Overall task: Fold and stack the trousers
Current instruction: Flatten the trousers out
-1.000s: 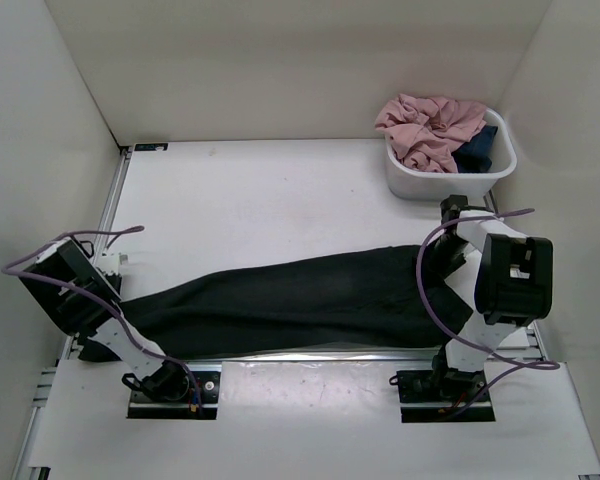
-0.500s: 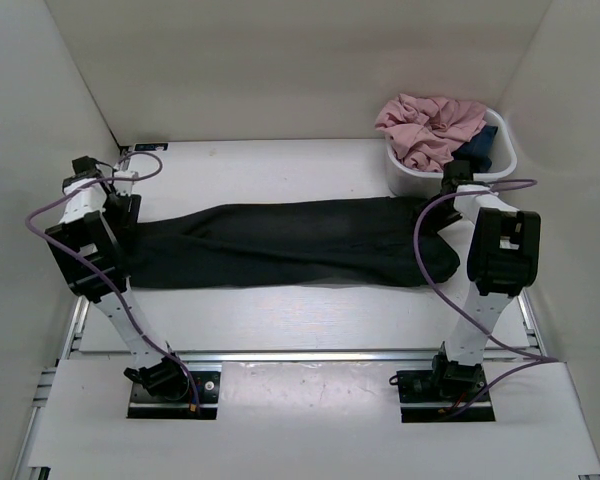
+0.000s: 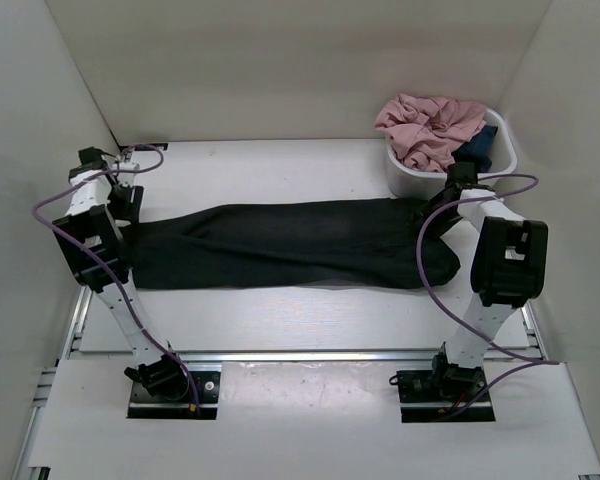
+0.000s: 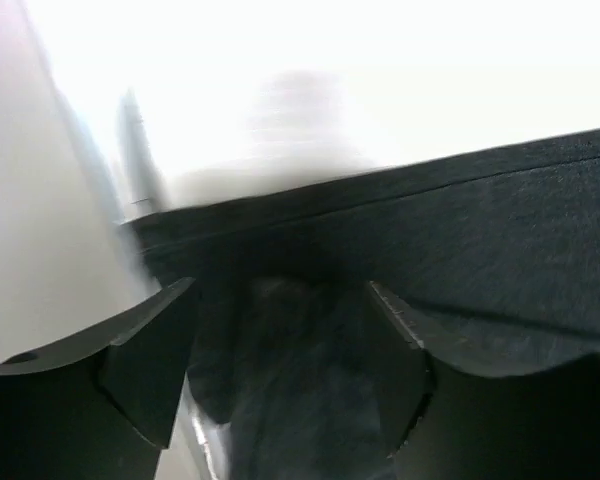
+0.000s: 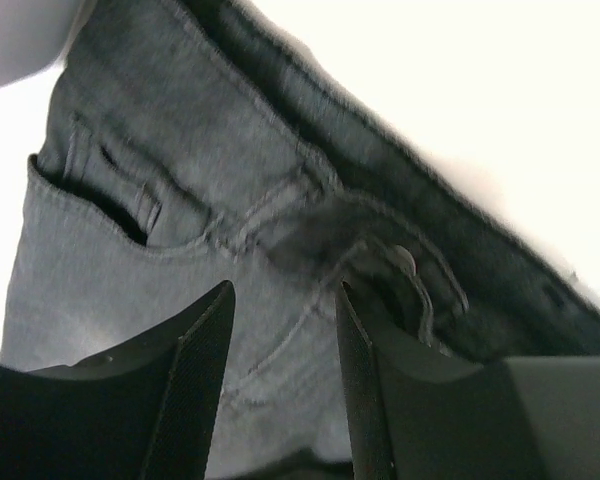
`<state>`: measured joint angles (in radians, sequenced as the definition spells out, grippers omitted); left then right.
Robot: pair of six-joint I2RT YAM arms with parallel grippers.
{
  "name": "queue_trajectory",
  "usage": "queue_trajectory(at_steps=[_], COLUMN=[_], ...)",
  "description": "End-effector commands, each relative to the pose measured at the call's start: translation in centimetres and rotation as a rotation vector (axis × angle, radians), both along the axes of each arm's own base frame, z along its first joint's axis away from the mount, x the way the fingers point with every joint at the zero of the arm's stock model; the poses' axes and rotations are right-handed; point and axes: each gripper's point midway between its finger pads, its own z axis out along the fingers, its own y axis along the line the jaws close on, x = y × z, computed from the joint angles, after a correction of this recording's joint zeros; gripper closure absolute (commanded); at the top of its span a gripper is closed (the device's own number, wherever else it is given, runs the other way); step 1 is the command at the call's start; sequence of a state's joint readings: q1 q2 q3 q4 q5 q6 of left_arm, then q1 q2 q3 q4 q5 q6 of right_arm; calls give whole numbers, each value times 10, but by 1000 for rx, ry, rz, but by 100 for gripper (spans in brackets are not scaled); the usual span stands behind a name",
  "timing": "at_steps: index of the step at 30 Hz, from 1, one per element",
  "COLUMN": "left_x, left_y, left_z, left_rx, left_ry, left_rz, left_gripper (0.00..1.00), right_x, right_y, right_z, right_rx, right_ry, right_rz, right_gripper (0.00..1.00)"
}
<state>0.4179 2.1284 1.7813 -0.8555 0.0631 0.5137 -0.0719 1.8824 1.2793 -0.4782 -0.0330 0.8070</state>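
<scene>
A robot lab cell — white panel walls (image 3: 280, 70), aluminium mounting rail (image 3: 310, 355).

White table (image 3: 280, 175), black trousers (image 3: 290, 245) laid flat, white basket (image 3: 430, 186)

The trousers (image 3: 290, 243) lie flat across the middle of the tabletop (image 3: 260, 175), nearly wall to wall. They split it into a bare far strip and a bare near strip, and both admit passage. The left arm (image 3: 95, 250) blocks the gap by the left wall (image 3: 30, 150). The right arm (image 3: 505, 265) and the laundry-filled bin (image 3: 420, 186) close off the far right corner. A purple cable (image 3: 421, 265) loops above the cloth's right end.
</scene>
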Motion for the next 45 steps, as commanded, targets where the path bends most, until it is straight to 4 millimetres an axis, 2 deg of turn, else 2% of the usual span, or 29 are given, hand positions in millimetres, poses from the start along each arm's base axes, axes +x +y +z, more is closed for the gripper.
queue_trajectory(at_steps=[1,5,7,8,10,12,13,14,16,17,18,20,21,23,24,26,27,28,30,31,32,35,36,37,38,39,41,43,45], left_x=[-12,-27,-28,-26,-22,-16,-15,-14,-18,-26,-29,-43,-61,-79,-100,-122,-146,-160,-186,-213,-226,-267,-274,-283,-290,-295,-301,-308,-315], left_y=[-9,0,2,2,4,4,4,4,3,0,-1,-3,-4,-9,-12,-19,-24,-26,-29,-32,-32,-39,-40,-42,-43,-47,-45,-43,-41], left_z=[-22,-31,-30,-30,-19,1,10,31,47,48,70,80,85,85,84,81,62,70,59,46,41,25,23,16,21,18,18,14,5], left_rx=[3,57,65,66,75,83,90,107,126,128,152,166,171,167,160,163,131,156,169,158,166,157,172,160,175,159,147,138,143], left_ry=[117,186,189,176,150,92,73,29,4,13,-33,-42,-39,-34,-25,-11,40,21,54,78,94,112,118,116,115,118,118,127,151], left_rz=[3,40,53,65,67,66,67,69,26,13,5,-26,-24,-46,-45,-75,-116,-128,-194,-195,-211,-316,-379,-379,-387,-397,-388,-400,-401], left_gripper=[25,40,76,86,86,86,86,86,86,86,86,86,86,86,86,86,86,86,86,86,86,86,86,86,86,86,86,86,86], right_x=[-12,-13,-12,-15,-25,-43,-49,-56,-66,-69,-72,-82,-84,-84,-89,-93,-96,-96,-103,-102,-104,-100,-91,-89,-89,-87,-92,-98,-116], right_y=[-3,-7,-7,-7,-6,-13,-9,-10,-7,-6,-6,-5,-5,-7,-6,-4,-4,-4,-6,-12,-16,-27,-31,-32,-32,-30,-19,0,21], right_z=[22,34,36,35,26,10,8,1,-8,-8,-11,-14,-13,-12,-13,-14,-14,-14,-17,-13,-12,2,22,30,38,52,72,83,86], right_rx=[-24,-47,-52,-51,-44,-19,6,23,33,33,34,32,32,19,19,28,29,29,27,18,16,-47,-81,-99,-108,-114,-92,-83,-64], right_ry=[-12,-21,-21,-11,26,88,102,126,139,139,150,164,162,151,157,161,164,164,172,159,157,90,31,8,-9,-49,-109,-149,-156], right_rz=[33,33,43,43,36,-10,-28,-44,-41,-41,-41,-32,-32,-27,-27,-24,-23,-23,-24,-39,-45,3,56,86,121,155,267,387,486], right_gripper=[50,49,49,49,49,49,49,49,49,49,49,49,49,49,49,49,49,49,49,49,49,49,49,47,45,43,42,38,34])
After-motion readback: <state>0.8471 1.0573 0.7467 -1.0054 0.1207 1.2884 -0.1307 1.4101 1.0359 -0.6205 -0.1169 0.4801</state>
